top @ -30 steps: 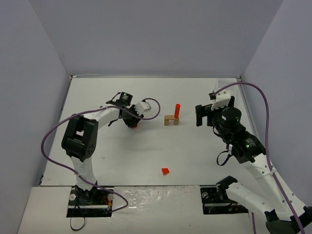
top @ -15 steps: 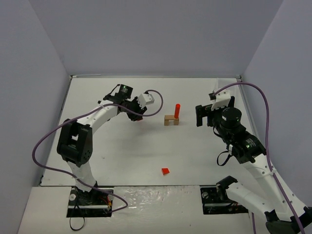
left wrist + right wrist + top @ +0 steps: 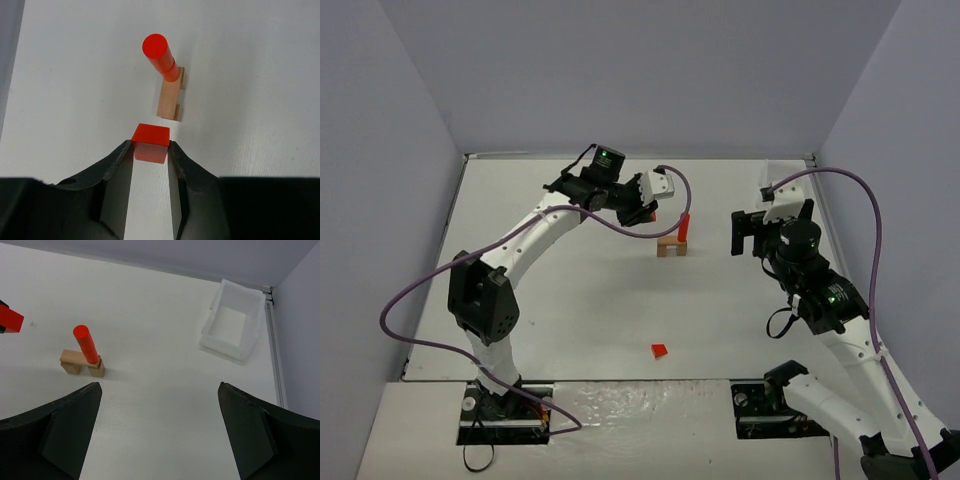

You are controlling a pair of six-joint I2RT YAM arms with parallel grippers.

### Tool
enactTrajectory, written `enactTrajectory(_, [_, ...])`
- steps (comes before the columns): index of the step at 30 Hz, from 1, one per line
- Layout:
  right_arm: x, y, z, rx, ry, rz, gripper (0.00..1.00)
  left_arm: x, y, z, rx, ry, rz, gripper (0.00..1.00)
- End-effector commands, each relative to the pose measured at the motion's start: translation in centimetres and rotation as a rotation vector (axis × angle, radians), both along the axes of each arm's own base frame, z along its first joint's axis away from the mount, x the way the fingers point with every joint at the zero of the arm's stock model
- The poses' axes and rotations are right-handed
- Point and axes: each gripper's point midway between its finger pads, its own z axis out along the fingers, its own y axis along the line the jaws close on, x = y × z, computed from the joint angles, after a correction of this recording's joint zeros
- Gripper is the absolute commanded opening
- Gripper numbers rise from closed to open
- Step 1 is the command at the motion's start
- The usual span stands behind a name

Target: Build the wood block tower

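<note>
The wood block tower (image 3: 674, 240) stands mid-table: a tan bridge block (image 3: 170, 99) with a red-orange cylinder (image 3: 160, 56) upright on one end, also seen as the cylinder (image 3: 86, 344) in the right wrist view. My left gripper (image 3: 150, 145) is shut on a red block (image 3: 150, 142), held above the table just left of the tower, with the gripper (image 3: 642, 212) close to the cylinder (image 3: 684, 226). A red wedge (image 3: 660, 351) lies near the front edge. My right gripper (image 3: 160, 410) hangs open to the tower's right, nothing between its fingers.
A white rectangular tray (image 3: 231, 322) sits at the far right corner by the table rim. Grey walls close in the table on three sides. The left arm's purple cable (image 3: 610, 225) loops over the table around the front and right of the left gripper.
The left arm has swung right and toward the back, carrying the red block from the left-middle of the table to just beside the tower. The right arm shifted slightly.
</note>
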Motion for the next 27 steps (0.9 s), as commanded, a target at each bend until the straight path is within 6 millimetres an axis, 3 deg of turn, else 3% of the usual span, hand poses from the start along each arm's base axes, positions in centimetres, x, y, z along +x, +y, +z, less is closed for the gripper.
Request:
enactTrajectory(1, [1.2,-0.9,0.0,0.038,0.009,-0.05,0.99,-0.3,-1.5,1.5,-0.036,-0.021,-0.095,0.0])
enactTrajectory(9, [2.9,-3.0,-2.8,0.142,0.122,-0.076,0.99,-0.1,-2.7,0.0,0.001,0.018,-0.144,0.0])
enactTrajectory(17, [3.6,-2.4,-5.5,0.198,0.226,-0.033,0.99,0.4,-3.9,-1.3,0.01,0.056,-0.148,0.0])
enactTrajectory(27, [3.4,-2.6,-6.3,0.188,0.246,-0.038,0.99,1.2,-5.2,-2.7,0.032,0.082,-0.11,0.0])
